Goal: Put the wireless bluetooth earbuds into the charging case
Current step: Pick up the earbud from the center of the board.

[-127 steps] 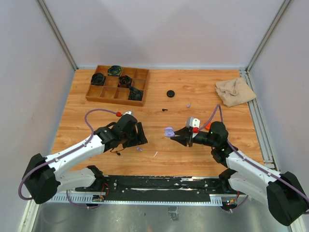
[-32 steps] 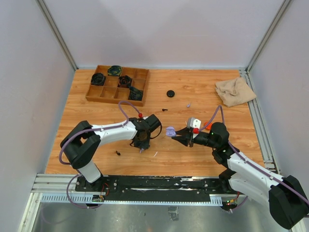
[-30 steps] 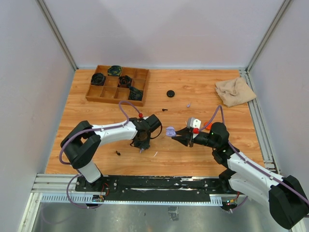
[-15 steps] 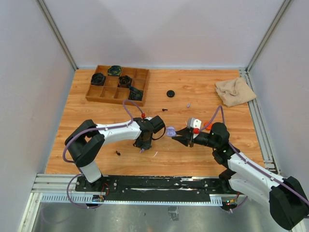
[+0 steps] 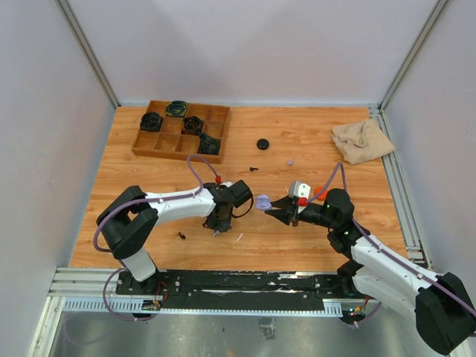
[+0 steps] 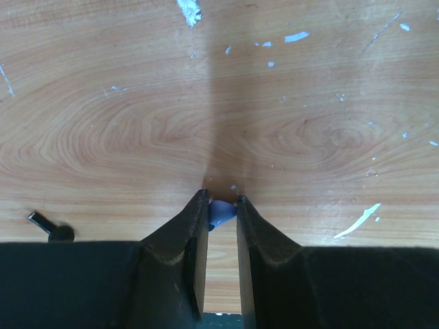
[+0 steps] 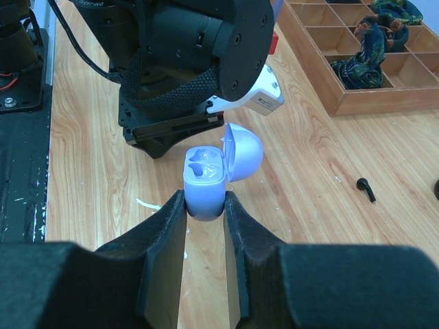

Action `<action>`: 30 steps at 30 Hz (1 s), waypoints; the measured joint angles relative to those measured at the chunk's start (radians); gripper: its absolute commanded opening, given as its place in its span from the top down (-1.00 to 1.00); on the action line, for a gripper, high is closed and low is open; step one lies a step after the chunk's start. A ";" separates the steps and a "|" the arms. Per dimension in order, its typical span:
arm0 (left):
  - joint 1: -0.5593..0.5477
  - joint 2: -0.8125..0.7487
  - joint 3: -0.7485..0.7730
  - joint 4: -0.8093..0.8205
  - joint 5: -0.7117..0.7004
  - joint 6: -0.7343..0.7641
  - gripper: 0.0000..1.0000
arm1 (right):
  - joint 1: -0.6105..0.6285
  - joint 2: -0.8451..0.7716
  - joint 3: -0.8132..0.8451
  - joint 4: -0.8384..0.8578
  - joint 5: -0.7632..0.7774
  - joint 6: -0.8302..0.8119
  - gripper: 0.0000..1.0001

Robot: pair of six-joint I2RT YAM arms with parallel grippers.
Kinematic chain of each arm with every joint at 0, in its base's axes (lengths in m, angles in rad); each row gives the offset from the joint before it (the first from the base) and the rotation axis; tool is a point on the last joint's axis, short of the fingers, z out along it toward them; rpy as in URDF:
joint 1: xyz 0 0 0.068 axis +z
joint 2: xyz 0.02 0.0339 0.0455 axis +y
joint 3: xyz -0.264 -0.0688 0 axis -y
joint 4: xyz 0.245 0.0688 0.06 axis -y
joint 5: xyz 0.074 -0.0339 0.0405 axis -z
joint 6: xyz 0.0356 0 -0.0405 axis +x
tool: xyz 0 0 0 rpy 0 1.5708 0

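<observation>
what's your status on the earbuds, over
Left gripper shut on lavender earbud, at the table. Right gripper shut on lavender case, lid open. Nothing seen between them.

Bright, even light from overhead leaves shadows soft on the table (image 5: 119, 171). In my left wrist view my fingers (image 6: 182, 253) are dark and slightly blurred.

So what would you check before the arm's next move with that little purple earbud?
1. Left claw closed on the lavender earbud: ok.
2. Earbud lifted off the table: not ok, it seems to rest there.
3. Right claw gripping the lavender case: ok.
4. Lid open, both sockets empty: ok.
5. Earbud turned right for its socket: cannot tell.
</observation>
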 measured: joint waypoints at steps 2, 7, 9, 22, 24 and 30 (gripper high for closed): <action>0.000 -0.009 -0.006 -0.005 -0.003 -0.004 0.64 | 0.000 0.000 0.000 0.001 0.000 0.000 0.99; 0.000 -0.069 -0.011 -0.005 -0.010 -0.019 0.67 | 0.000 0.000 0.000 0.008 0.000 0.001 0.99; 0.000 -0.105 -0.011 -0.001 -0.017 -0.026 0.68 | 0.000 0.000 -0.001 0.019 0.000 0.001 0.99; -0.011 -0.381 0.023 0.090 -0.114 -0.041 0.78 | 0.003 0.021 -0.038 0.172 0.004 0.039 0.99; -0.029 -0.418 0.036 0.129 -0.135 -0.035 0.79 | 0.008 0.020 -0.038 0.184 0.013 0.040 0.99; -0.079 -0.498 0.045 0.270 -0.171 -0.009 0.80 | 0.037 0.003 -0.038 0.200 0.063 0.040 0.98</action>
